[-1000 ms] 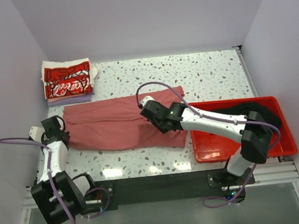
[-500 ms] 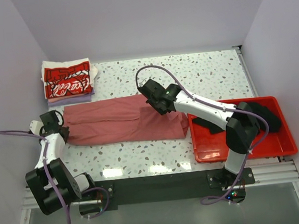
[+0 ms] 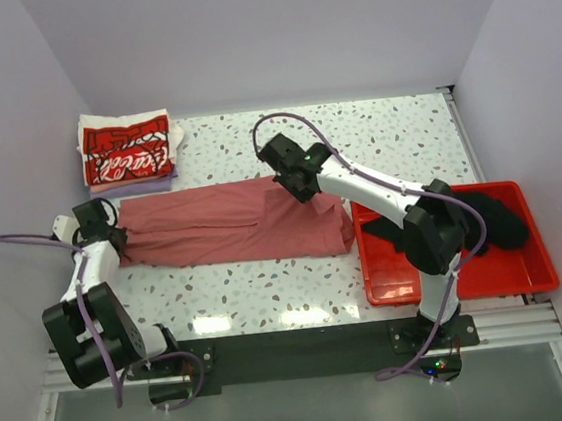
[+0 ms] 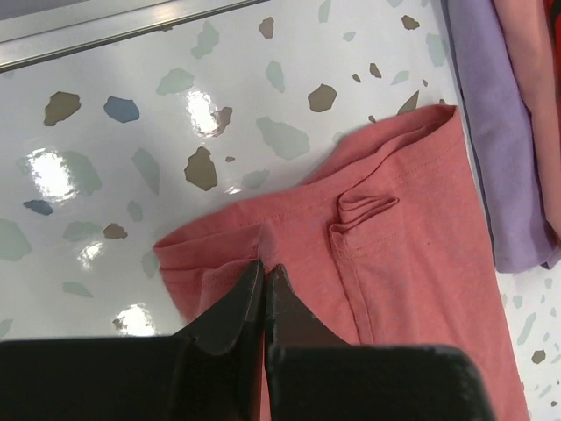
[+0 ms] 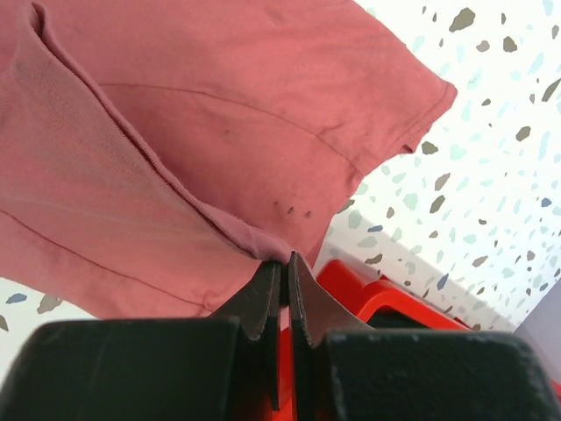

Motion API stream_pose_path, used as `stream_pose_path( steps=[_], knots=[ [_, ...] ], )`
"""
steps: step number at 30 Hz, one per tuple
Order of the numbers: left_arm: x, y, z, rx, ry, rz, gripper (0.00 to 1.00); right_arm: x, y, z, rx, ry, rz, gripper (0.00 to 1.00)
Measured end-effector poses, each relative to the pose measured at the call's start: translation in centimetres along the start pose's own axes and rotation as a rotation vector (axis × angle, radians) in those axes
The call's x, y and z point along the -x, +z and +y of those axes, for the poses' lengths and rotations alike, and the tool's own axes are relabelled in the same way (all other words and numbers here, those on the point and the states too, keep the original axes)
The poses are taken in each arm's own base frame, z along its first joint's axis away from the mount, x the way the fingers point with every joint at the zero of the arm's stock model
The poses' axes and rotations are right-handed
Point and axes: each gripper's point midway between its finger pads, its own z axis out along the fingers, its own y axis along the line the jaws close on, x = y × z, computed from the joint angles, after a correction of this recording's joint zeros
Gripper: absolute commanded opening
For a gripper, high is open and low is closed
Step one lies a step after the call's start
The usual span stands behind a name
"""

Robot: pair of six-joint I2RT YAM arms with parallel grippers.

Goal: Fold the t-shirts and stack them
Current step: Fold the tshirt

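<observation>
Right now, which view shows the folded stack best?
Top external: the whole folded stack shows, red print on top, at the table's far left. Left wrist catches only its purple and pink layers and a sliver of red at the frame's right side; right wrist shows none of it.

The top camera is looking down over the table point(image 3: 403, 127) from 6 o'clock, both wrist cameras viewing the same red t-shirt point(image 3: 222, 227) closely.

Red bin point(image 3: 389, 278) at right edge of speckled table point(image 3: 405, 142) (terrazzo pattern).
</observation>
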Motion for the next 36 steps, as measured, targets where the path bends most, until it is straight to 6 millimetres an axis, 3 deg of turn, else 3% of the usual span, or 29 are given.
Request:
stream_pose_path(
  steps=[8, 16, 19, 20, 22, 23, 25, 26, 27, 33, 36],
  knots=[
    [-1.0, 2.1, 0.3, 0.050, 0.020, 0.035, 0.00, 1.0, 2.6, -0.5, 0.004, -0.008, 0.031, 0.00],
    [-0.2, 2.8, 0.3, 0.103, 0.028, 0.024, 0.00, 2.2, 6.6, -1.8, -0.012, -0.035, 0.045, 0.00],
    [-0.2, 2.8, 0.6, 0.126, 0.028, 0.024, 0.13, 2.4, 7.8, -1.9, -0.012, -0.052, 0.048, 0.17],
    [-0.2, 2.7, 0.8, 0.136, 0.031, 0.026, 0.29, 2.5, 8.1, -1.9, -0.010, -0.057, 0.048, 0.34],
    [-0.3, 2.7, 1.3, 0.158, 0.037, 0.026, 0.50, 2.5, 8.4, -1.8, -0.010, -0.069, 0.048, 0.46],
    [-0.2, 2.7, 1.5, 0.168, 0.036, 0.024, 0.65, 2.7, 8.5, -1.9, -0.012, -0.073, 0.044, 0.58],
    [-0.1, 2.5, 1.8, 0.188, 0.037, 0.022, 0.77, 3.0, 8.6, -2.2, -0.026, -0.073, 0.032, 0.69],
    [0.0, 2.4, 1.8, 0.195, 0.035, 0.021, 0.90, 3.3, 8.5, -2.5, -0.042, -0.071, 0.023, 0.75],
    [0.1, 2.3, 1.8, 0.199, 0.038, 0.019, 0.97, 3.8, 8.4, -2.9, -0.064, -0.066, 0.009, 0.99],
    [2.1, 0.3, 0.3, 0.140, 0.009, -0.027, 1.00, 5.3, 7.7, -4.8, -0.152, -0.012, -0.040, 0.99],
    [3.0, -1.4, -1.1, 0.063, 0.002, -0.046, 1.00, 4.0, 6.6, -4.6, -0.134, 0.053, -0.044, 0.99]
  ],
)
